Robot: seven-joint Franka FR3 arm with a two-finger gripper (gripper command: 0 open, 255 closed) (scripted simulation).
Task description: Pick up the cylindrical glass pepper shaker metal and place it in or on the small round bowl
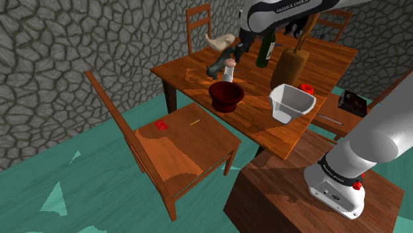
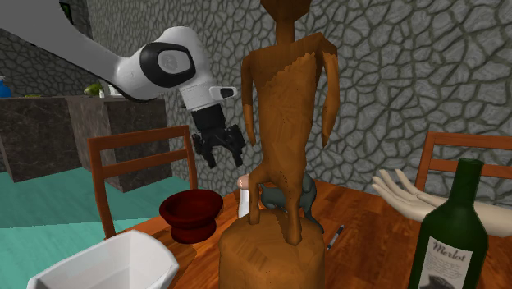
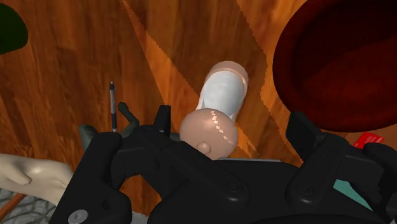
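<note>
Stone walls and a teal floor surround the wooden table point(image 1: 255, 122) in the shoulder view, where the pepper shaker point(image 1: 229, 69) stands upright just beside the dark red bowl point(image 1: 226, 94), with the gripper point(image 1: 237, 49) above it. In the second exterior view the gripper point(image 2: 220, 149) hangs over the pepper shaker point(image 2: 245, 197) with its fingers spread wide and empty, and a wooden figure point(image 2: 283, 123) half hides the shaker. In the wrist view the pepper shaker point(image 3: 221, 102) sits between the parted fingers, untouched. Nothing looks grasped yet, so the descent, closing, lifting and setting into the bowl all seem left to do.
</note>
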